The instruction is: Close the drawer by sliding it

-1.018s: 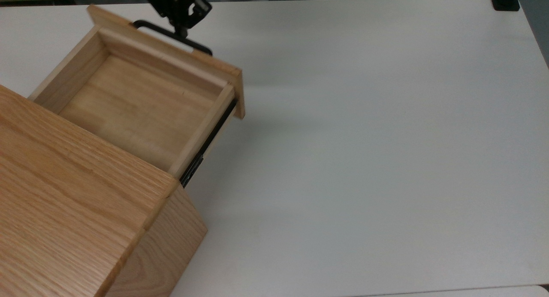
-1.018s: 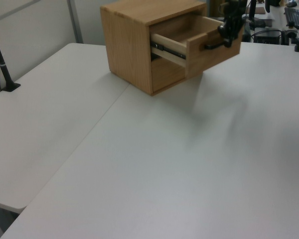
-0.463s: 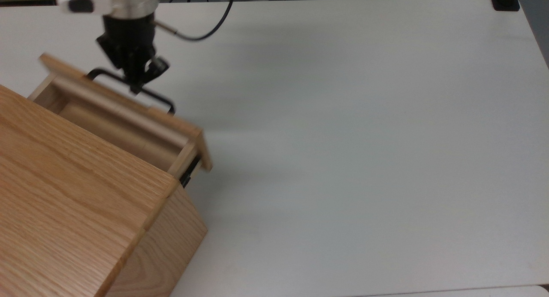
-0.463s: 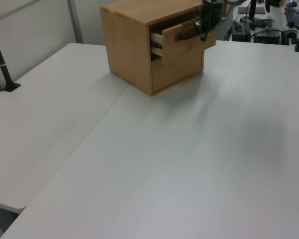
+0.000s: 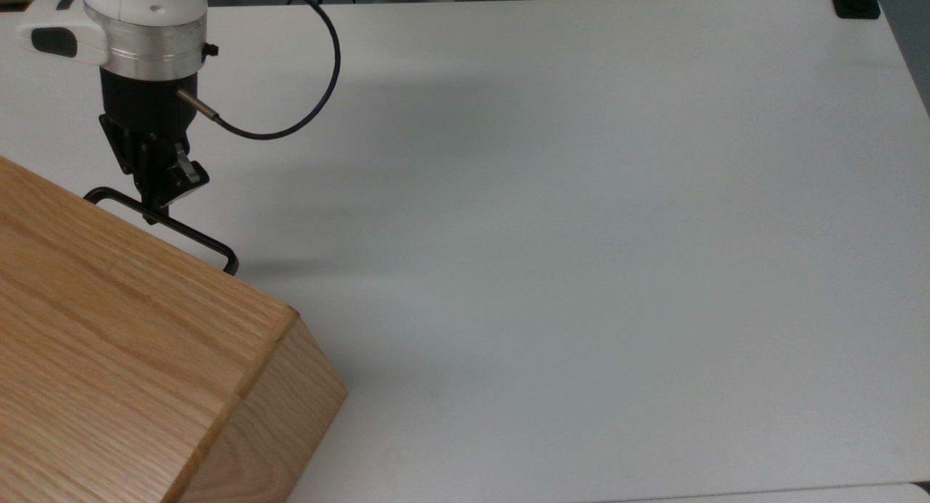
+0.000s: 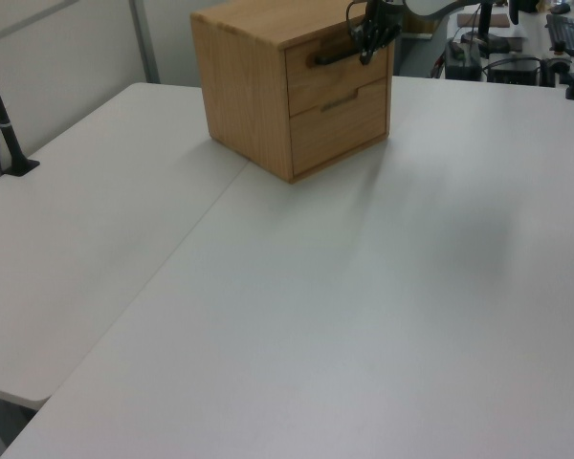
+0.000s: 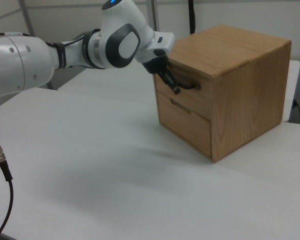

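2 drawer fronts show on the cabinet (image 6: 268,86) in the left view, and the upper one, the drawer (image 6: 330,72), sits flush with the cabinet face, so I judge the slide complete or nearly so. My end effector (image 5: 154,214) is pressing its closed fingers against the handle (image 5: 192,238), the thin black bar on the drawer front; in the top view the end effector (image 7: 174,88) meets the handle (image 7: 187,84) near the middle of the bar. The cabinet stands on the desk (image 5: 581,198) with nothing else near it. Risk 1: further push toward the cabinet after the drawer has bottomed out would load the bar and its 2 mounting posts, and could shove the whole cabinet across the smooth desk, since nothing visibly anchors it. Risk 2: withdrawal with the fingers hooked on the bar would drag the drawer open again and undo the task. Risk 3: though the contact is about central, any sideways component on retreat could twist the bar or rack the drawer in its rails. Risk 4: a retreat straight upward with fingers barely parted could catch a fingertip under the bar and lift the front. I cannot tell whether a small gap remains along the drawer's upper edge. Recommended sequence, as a judgement: stop pushing, spread fully, then back away along the slide axis.
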`<state>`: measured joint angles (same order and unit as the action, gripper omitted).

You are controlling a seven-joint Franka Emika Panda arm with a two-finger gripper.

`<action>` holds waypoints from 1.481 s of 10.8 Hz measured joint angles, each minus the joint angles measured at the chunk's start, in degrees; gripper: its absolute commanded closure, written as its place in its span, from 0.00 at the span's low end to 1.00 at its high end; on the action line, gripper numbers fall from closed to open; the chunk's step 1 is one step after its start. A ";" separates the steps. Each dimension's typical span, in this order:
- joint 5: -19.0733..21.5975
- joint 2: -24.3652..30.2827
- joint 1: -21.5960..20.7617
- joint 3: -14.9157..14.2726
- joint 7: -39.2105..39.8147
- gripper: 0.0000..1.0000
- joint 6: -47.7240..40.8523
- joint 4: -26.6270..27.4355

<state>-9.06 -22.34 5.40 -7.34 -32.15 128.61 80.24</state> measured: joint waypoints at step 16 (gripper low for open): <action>10.08 24.54 -6.69 7.34 21.63 0.00 -42.97 8.02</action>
<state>1.02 2.20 -1.29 0.00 -10.52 85.63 88.26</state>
